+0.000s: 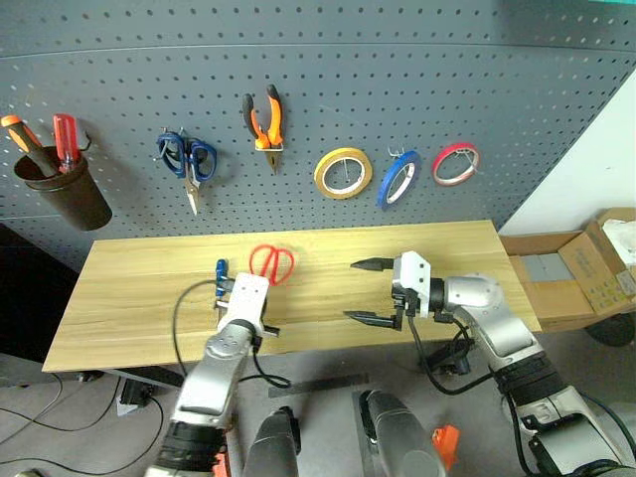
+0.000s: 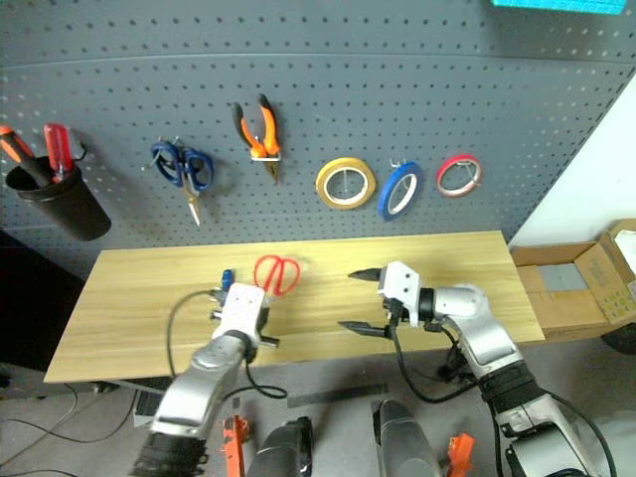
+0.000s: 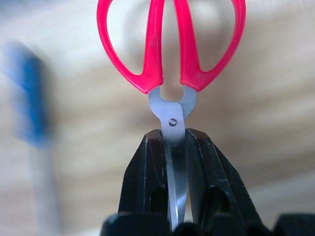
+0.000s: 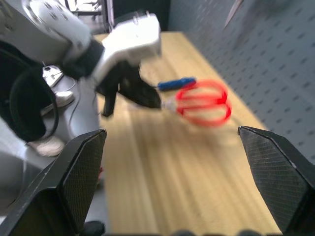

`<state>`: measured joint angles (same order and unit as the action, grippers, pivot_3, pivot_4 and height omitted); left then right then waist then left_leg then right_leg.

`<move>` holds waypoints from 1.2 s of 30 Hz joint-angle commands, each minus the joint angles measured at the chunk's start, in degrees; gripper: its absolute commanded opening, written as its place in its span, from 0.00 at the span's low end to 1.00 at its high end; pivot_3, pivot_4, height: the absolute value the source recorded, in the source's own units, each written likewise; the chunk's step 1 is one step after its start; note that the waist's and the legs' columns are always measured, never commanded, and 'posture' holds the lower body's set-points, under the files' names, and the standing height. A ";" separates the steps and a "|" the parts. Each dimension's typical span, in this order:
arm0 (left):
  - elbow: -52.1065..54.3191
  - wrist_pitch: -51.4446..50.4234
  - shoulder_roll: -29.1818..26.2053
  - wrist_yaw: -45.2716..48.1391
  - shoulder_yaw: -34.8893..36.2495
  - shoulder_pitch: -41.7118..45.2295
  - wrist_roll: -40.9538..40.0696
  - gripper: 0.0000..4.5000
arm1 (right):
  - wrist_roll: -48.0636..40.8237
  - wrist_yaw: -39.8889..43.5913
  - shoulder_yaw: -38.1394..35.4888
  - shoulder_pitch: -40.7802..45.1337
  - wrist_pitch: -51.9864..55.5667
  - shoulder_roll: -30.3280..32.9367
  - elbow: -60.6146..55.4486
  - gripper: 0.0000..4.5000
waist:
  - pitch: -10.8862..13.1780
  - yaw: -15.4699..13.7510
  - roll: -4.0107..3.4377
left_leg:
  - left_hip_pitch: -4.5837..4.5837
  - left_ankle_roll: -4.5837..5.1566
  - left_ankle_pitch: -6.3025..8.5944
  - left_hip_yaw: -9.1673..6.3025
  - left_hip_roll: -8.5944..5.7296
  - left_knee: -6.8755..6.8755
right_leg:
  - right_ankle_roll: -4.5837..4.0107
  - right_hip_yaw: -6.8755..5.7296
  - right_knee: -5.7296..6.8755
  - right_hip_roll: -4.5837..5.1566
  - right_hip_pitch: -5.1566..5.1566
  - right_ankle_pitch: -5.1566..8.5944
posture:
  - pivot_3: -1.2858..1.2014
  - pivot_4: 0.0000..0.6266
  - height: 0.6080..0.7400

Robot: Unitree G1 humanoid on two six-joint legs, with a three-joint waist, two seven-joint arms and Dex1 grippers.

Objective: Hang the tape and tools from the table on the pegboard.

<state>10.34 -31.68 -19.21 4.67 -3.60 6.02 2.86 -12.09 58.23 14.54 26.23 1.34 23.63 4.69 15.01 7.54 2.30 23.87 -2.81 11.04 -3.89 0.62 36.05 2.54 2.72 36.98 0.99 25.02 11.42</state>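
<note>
Over the wood-grain table [image 1: 129,298], red-handled scissors [image 1: 271,263] are in the left gripper [image 3: 173,140], clamped on the blades.
Right gripper [image 1: 370,291] gapes wide and empty; present a handle loop squarely to a free pegboard [image 1: 328,79] hook.

Even, bright light; wrist views perhaps motion-blurred.
</note>
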 commanded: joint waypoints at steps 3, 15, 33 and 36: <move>11.33 10.49 -5.25 -0.20 2.64 -6.48 5.57 0.05 | -8.02 -7.83 -5.34 2.89 11.66 -4.91 -10.95 1.00 | -2.14 -0.20 -0.03 | 0.00 -0.01 0.01 0.07 0.02 -0.09 | -0.02 0.00 -0.02 0.04 0.07 0.00 | 0.49 0.13 1.00; 11.87 12.60 -4.42 -4.08 12.41 -2.94 6.77 0.05 | -10.42 -14.37 -5.96 9.95 16.92 -11.33 -15.20 1.00 | -6.90 -2.78 0.06 | -0.26 0.00 0.01 0.14 0.04 0.01 | -0.17 -0.14 -0.11 0.05 -0.32 0.08 | 0.51 0.06 1.00; -4.55 7.61 -3.44 6.14 11.59 9.65 -1.61 0.05 | -8.97 -16.46 -5.76 10.15 17.18 -10.57 -15.37 1.00 | -7.34 -2.41 0.12 | -0.99 0.01 0.02 0.19 0.08 -0.08 | -0.16 -0.13 -0.05 0.03 -0.97 0.09 | 0.48 0.09 1.00; -3.84 7.06 -2.83 5.88 11.87 9.56 -2.00 0.21 | -9.04 -16.80 -5.73 9.88 17.46 -10.19 -15.93 1.00 | -7.37 -2.42 0.08 | -1.00 0.01 0.02 0.19 0.08 -0.07 | -0.17 -0.14 -0.05 0.03 -0.99 0.09 | 0.48 0.09 1.00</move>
<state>4.63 -24.57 -22.30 10.34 8.21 15.00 1.41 -20.84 42.01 10.11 35.60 18.80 13.09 -8.73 7.63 5.12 2.39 22.87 -2.80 11.07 -3.70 0.70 35.98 2.36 2.59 36.92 1.02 24.03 11.52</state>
